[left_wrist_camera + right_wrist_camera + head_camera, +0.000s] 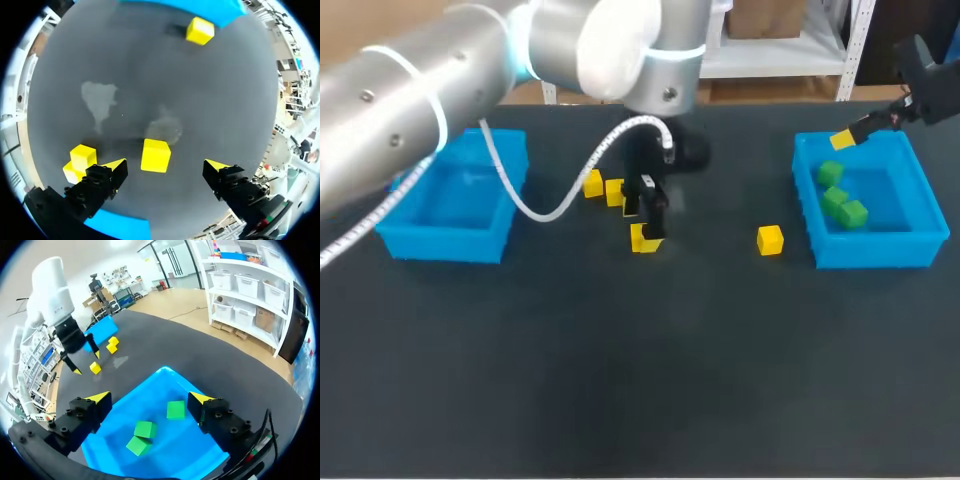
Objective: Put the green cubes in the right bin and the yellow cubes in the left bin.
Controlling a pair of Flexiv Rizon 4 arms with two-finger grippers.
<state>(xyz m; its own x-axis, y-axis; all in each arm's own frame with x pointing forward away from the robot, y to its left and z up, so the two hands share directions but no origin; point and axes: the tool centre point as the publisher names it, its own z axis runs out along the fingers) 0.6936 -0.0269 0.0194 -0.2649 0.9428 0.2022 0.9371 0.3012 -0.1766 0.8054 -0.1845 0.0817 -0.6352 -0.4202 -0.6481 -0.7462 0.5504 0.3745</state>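
left wrist view: right bin (pixel 220 12) is only a strip, cut off at the far edge. left bin (pixel 120 225) is a sliver under the left gripper (pixel 166 167). yellow cube (pixel 72 172) beside one finger is half hidden by the neighbouring cube (pixel 83 155). right wrist view: right gripper (pixel 150 399) body covers the right bin's near wall. head view: left arm (pixel 440 100) covers the left bin's far left corner. right arm (pixel 930 80) is cut off at the edge.

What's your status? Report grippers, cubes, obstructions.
Left gripper open, straddling a yellow cube on the table. Right gripper open above the right bin; three green cubes inside. Three more yellow cubes loose. Nothing blocking.
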